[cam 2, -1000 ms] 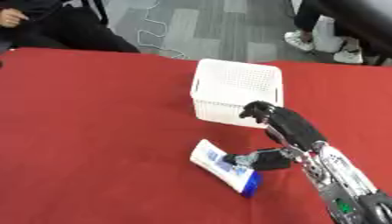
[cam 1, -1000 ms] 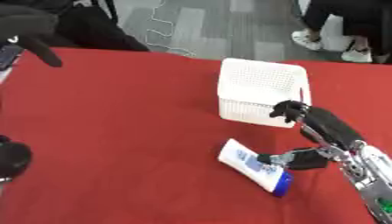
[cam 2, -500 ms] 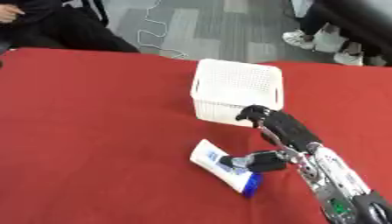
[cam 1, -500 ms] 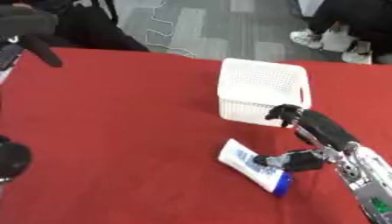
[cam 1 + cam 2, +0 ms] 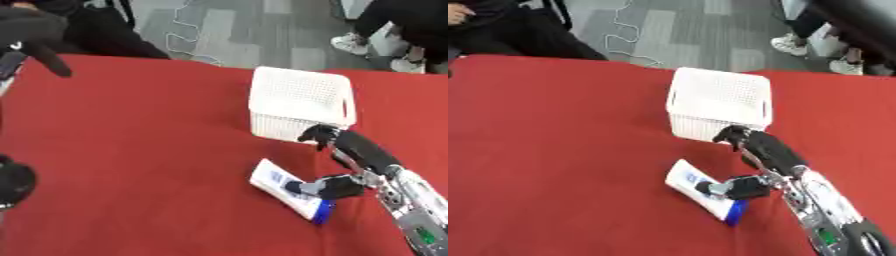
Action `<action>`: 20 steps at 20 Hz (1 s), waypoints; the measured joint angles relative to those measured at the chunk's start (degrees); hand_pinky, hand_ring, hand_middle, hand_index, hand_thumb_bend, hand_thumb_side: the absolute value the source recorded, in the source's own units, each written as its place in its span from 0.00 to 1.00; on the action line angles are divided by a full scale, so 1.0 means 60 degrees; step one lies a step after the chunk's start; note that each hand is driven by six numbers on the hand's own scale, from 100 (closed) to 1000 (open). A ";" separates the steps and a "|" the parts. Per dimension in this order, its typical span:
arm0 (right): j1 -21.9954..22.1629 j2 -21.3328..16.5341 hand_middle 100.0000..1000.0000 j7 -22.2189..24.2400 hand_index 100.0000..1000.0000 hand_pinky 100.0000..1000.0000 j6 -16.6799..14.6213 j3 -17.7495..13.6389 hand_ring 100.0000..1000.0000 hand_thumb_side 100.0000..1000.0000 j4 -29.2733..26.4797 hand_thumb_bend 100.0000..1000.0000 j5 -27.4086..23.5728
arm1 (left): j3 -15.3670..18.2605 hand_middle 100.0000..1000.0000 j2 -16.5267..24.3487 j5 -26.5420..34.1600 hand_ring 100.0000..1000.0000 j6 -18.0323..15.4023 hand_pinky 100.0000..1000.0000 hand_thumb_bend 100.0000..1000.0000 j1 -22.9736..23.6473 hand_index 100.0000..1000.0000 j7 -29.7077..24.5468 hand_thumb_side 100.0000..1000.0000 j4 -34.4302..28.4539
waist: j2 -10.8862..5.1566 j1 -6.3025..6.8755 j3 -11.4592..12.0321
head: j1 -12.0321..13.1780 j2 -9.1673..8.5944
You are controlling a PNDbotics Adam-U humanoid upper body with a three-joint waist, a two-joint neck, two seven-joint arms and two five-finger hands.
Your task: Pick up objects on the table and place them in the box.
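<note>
Nearest the camera, at about five o'clock on the red cloth-covered table [image 5: 131, 150], the robot's black and silver right arm comes in from the lower right corner. Its right hand [image 5: 354, 155] reaches toward the centre with the fingers [image 5: 317, 134] curled downward just in front of the box, while the thumb [image 5: 319, 186] hovers above the flat white tube with a blue cap [image 5: 289, 189]. The thumb is over the tube near its middle, not touching it; the curled fingers hang apart from it, so the hand neither presses on the tube nor closes round it.

The tube lies flat on the cloth at about five o'clock from the table's centre, slanted, its white end toward ten o'clock and its blue cap toward four o'clock. It is outside the box, close to the near wall but not touching it.

Beyond the hand, at about one o'clock, stands the white perforated plastic box [image 5: 718, 104], a rectangular basket with a handle slot in its right wall. Whether anything is inside cannot be told.

At the far left, around nine to ten o'clock, dark parts of the robot's left arm show at the edge, and a dark, blurred left hand [image 5: 39, 40] hangs over the cloth's far corner; how its fingers are set cannot be told.
</note>
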 measured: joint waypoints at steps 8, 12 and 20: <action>-0.0030 0.0089 0.79 0.0022 0.86 0.32 -0.0142 0.0083 0.59 0.65 0.0520 0.70 0.0106 | -0.0010 0.63 0.0000 0.0003 0.36 0.0011 0.60 0.51 -0.0002 0.77 -0.0025 1.00 0.0000 | 0.0000 -0.0001 0.0009 | 0.0001 0.0000; -0.0081 0.0165 0.82 0.0010 0.86 0.32 -0.0205 0.0111 0.59 0.65 0.0733 0.70 0.0144 | -0.0010 0.63 0.0000 0.0005 0.36 0.0011 0.60 0.51 -0.0004 0.77 -0.0028 1.00 0.0000 | 0.0000 -0.0001 0.0024 | 0.0004 0.0000; -0.0083 0.0196 0.82 0.0017 0.86 0.32 -0.0313 0.0221 0.59 0.66 0.0841 0.69 0.0269 | -0.0011 0.63 0.0000 0.0007 0.37 0.0009 0.60 0.51 -0.0006 0.77 -0.0030 1.00 0.0000 | 0.0000 -0.0007 0.0037 | 0.0055 0.0000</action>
